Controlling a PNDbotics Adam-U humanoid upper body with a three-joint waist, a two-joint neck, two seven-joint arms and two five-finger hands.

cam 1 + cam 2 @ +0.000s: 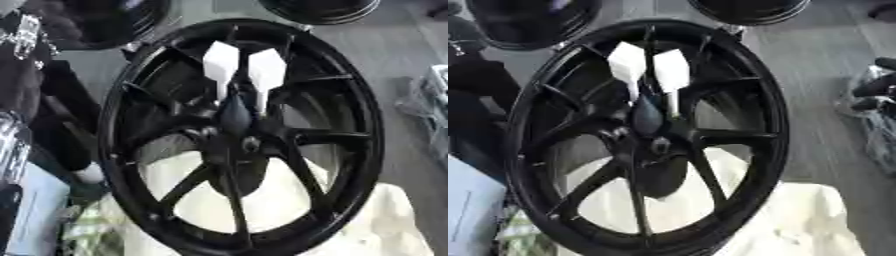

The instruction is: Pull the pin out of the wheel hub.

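You're looking straight down on a big black wheel (241,135), tilted slightly, its rim filling most of both views. At the centre sits the hub (234,117), dark and rounded, with spokes fanning out to the rim. Two white wedge-shaped pieces (243,70) stand side by side just above the hub, wide at the top and narrowing to thin stems that run down to it; these look like the pin you're after, though you can't tell exactly how they seat in the hub. A small round pale spot (251,144) shows just below the hub. Under the wheel's lower half lies a pale cloth (385,225), visible through the gaps between spokes. Beyond the wheel, more black wheels (531,22) sit at the top edge on a grey floor (385,55). At the right edge of the right eye view, dark finger-like shapes (877,85) poke in; whether that's your right robot hand, and whether it's open or closed, you cannot tell. Your left robot hand shows at the left edge of the left eye view.
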